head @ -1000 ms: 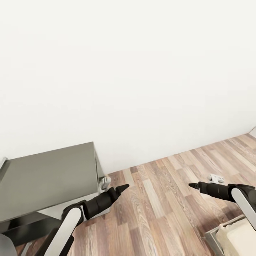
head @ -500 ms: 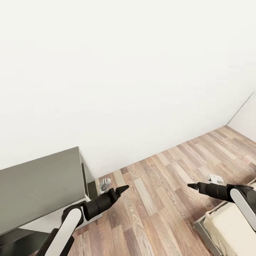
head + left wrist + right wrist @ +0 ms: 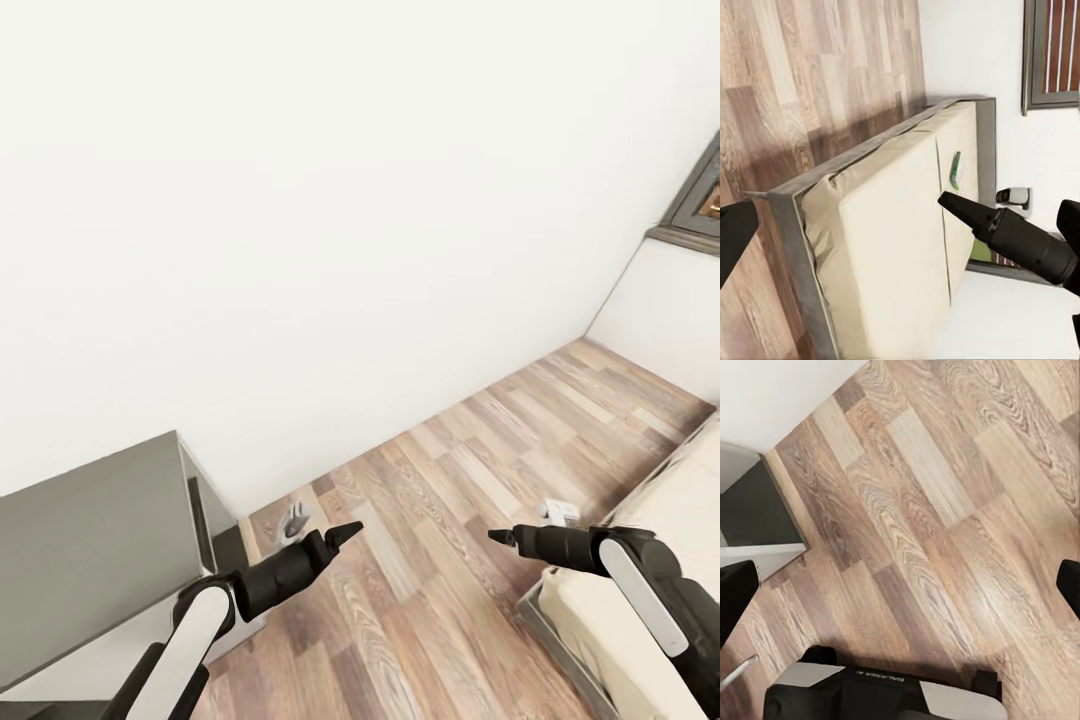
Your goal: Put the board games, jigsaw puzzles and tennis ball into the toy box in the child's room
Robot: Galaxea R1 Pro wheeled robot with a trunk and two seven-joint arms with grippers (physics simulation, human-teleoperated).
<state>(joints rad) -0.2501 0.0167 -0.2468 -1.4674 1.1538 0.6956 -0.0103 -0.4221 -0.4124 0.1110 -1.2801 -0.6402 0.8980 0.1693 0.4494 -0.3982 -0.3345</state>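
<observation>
A green-edged flat board game (image 3: 955, 170) lies on the beige mattress of the bed (image 3: 885, 247) in the left wrist view, far from both grippers. A further patch of green (image 3: 979, 252) peeks out behind my right arm; I cannot tell what it is. The grey end of the table (image 3: 90, 560) sits at the lower left of the head view. My left gripper (image 3: 345, 530) and right gripper (image 3: 500, 537) hover over the wood floor, both open and empty. The toy box, jigsaw puzzles and tennis ball are out of view.
A white wall runs ahead, meeting a side wall with a dark window frame (image 3: 700, 200) at the right. The bed corner (image 3: 640, 580) is at the lower right. Small white parts of my wrists show against the wood floor (image 3: 450, 480).
The whole view has swung to the right: the table slid toward the left edge, while more of the bed, the room corner and the window frame came in. My left arm keeps its pose; the right arm has moved inward.
</observation>
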